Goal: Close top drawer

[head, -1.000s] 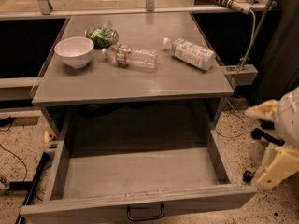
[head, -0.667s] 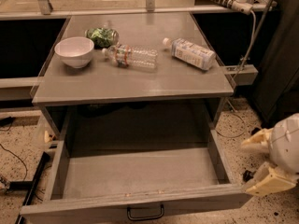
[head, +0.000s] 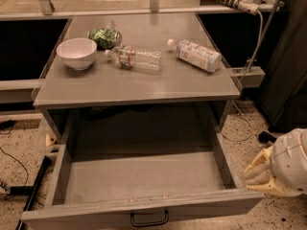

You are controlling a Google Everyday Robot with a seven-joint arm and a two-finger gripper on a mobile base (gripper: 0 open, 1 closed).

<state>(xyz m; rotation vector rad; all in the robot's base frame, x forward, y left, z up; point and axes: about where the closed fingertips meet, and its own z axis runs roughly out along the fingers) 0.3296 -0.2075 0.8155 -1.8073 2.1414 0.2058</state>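
The top drawer (head: 144, 178) is a wide, deep grey metal drawer, pulled fully out toward me and empty inside. Its flat front panel (head: 96, 214) runs along the bottom edge of the view, with a small dark loop handle (head: 149, 219) at its centre. My gripper (head: 268, 174), cream and white, hangs low at the right, just outside the drawer's front right corner. It does not touch the drawer.
The grey tabletop (head: 139, 87) above holds a white bowl (head: 76, 52), a green can lying down, a clear plastic bottle (head: 136, 58) lying down and a white bottle (head: 195, 55) lying down. Cables lie on the speckled floor (head: 14, 162) at left.
My gripper has moved down and a little left, from beside the drawer's right wall to its front right corner. The drawer has not moved.
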